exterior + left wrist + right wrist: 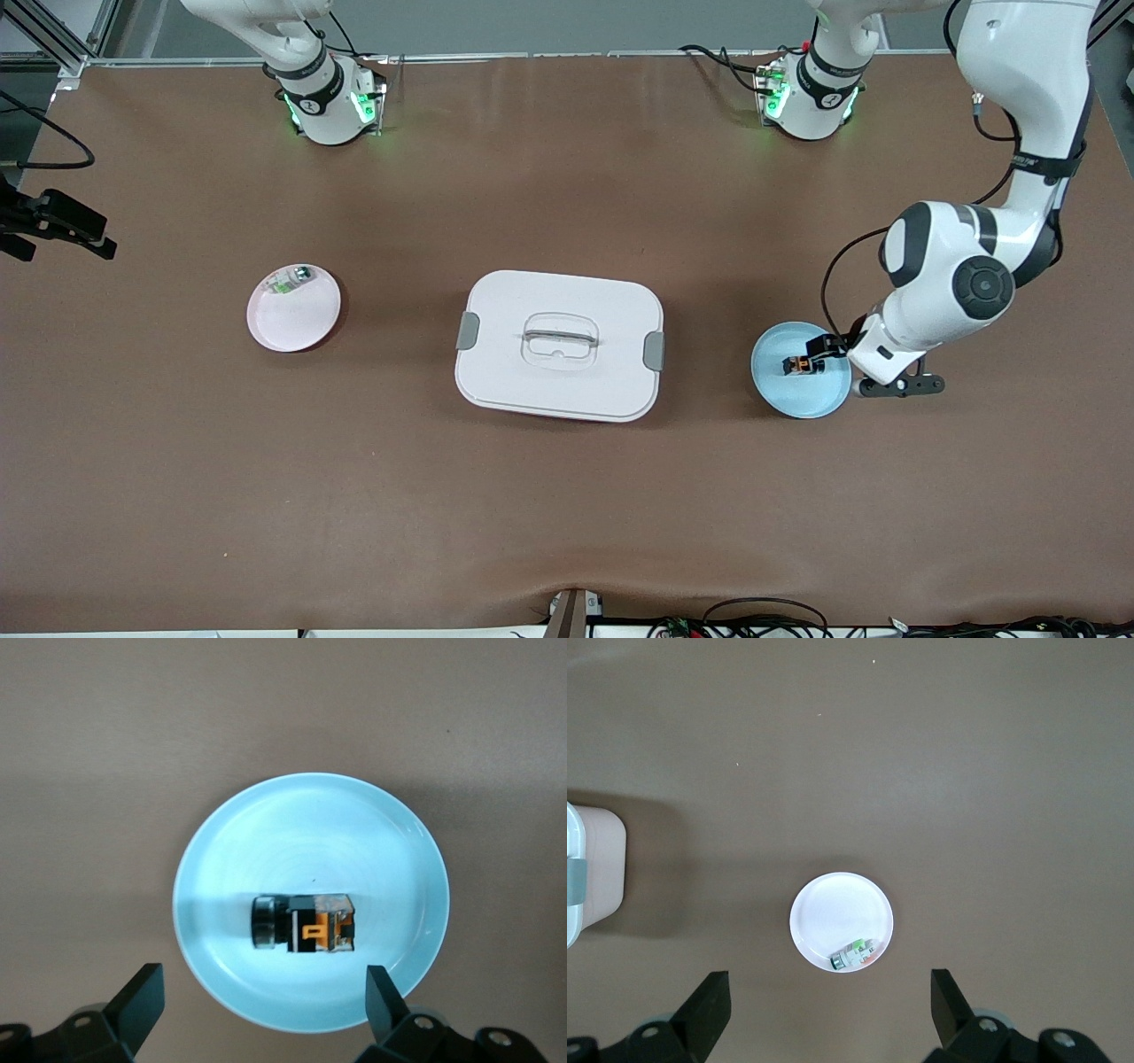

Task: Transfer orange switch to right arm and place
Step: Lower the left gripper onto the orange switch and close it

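Note:
The orange switch (800,364) lies on its side in a light blue plate (802,403) at the left arm's end of the table. In the left wrist view the switch (306,923) is black with an orange middle, near the centre of the plate (310,815). My left gripper (819,347) hovers low over the plate beside the switch; it is open and empty (264,992), and its fingers do not touch the switch. My right gripper (830,992) is open and empty, high above the table, and shows at the left edge of the front view.
A pink plate (293,319) with a small green-and-white part (292,279) sits at the right arm's end; both show in the right wrist view (842,912). A white lidded box (559,345) with grey clips stands in the table's middle.

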Robot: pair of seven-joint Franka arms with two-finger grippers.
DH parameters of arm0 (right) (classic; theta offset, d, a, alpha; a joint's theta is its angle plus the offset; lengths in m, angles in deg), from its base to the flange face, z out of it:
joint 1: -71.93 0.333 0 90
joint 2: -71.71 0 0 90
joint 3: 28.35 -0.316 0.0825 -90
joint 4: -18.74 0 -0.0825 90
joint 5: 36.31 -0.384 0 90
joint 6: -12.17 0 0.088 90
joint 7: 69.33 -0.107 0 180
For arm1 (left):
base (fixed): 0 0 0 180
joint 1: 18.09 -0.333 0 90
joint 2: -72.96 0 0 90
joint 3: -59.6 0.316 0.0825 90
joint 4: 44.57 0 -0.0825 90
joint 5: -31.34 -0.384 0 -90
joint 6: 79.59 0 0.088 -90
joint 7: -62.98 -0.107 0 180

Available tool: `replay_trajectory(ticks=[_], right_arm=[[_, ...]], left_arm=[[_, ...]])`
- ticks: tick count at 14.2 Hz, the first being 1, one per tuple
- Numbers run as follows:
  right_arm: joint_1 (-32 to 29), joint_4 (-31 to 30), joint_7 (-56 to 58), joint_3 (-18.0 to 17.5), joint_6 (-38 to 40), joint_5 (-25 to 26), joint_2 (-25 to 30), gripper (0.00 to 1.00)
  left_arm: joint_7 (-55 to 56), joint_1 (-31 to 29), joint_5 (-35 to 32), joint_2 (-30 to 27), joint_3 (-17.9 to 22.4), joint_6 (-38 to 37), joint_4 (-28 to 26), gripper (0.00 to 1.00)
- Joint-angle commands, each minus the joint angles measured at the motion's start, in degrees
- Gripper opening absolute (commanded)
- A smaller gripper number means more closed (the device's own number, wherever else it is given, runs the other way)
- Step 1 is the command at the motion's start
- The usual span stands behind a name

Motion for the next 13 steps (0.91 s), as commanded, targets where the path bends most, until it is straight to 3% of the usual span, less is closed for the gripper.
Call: replay_trajectory(ticks=[1,8,13], right_arm=[[0.5,1.5,-0.3,0.2,0.5,0.7,-0.8,1.0],[0.5,1.6,-0.3,0.2,0.6,0.7,-0.8,1.0],[0.5,1.6,-0.3,0.1,0.5,0.7,-0.9,1.0]], left_arm=[[1.1,1.2,-0.2,2.7,-0.1,4.5,-0.3,1.0],[2.3,1.5,-0.1,6.7,-0.1,10.9,-0.9,1.0],[2.3,1.5,-0.1,8.0,-0.1,11.4,-1.4,1.0]])
